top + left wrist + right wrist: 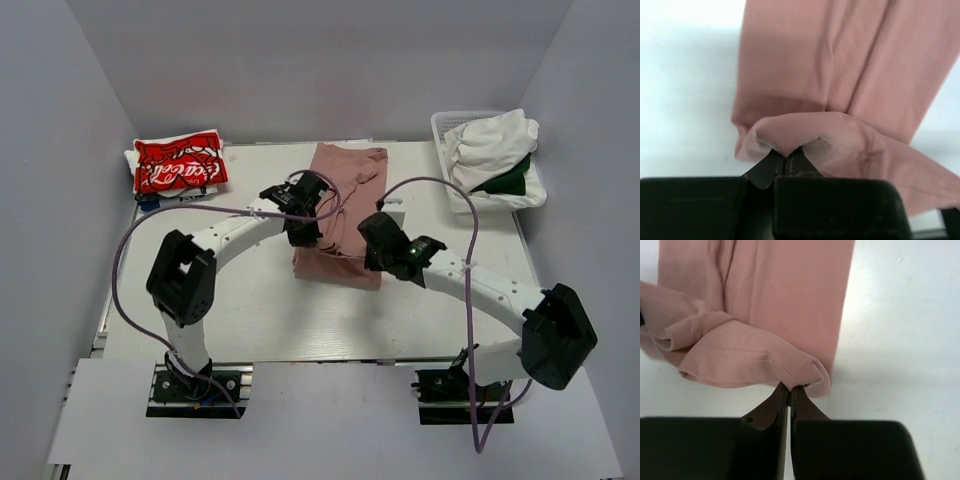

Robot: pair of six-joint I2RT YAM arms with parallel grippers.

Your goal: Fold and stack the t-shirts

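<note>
A dusty-pink t-shirt (340,195) lies folded into a long strip in the middle of the table. My left gripper (303,232) is shut on its near left corner, the cloth bunched at the fingertips (785,152). My right gripper (373,256) is shut on the near right hem corner (790,387). The pink t-shirt (840,65) (785,295) stretches away from both wrists. A folded red t-shirt with white script (180,163) lies on a stack at the back left. White and dark green t-shirts (497,150) fill the basket.
The white lattice basket (445,125) stands at the back right corner. Grey walls close in on the left, right and back. Purple cables loop over both arms. The white table (250,300) shows bare in front of the pink shirt.
</note>
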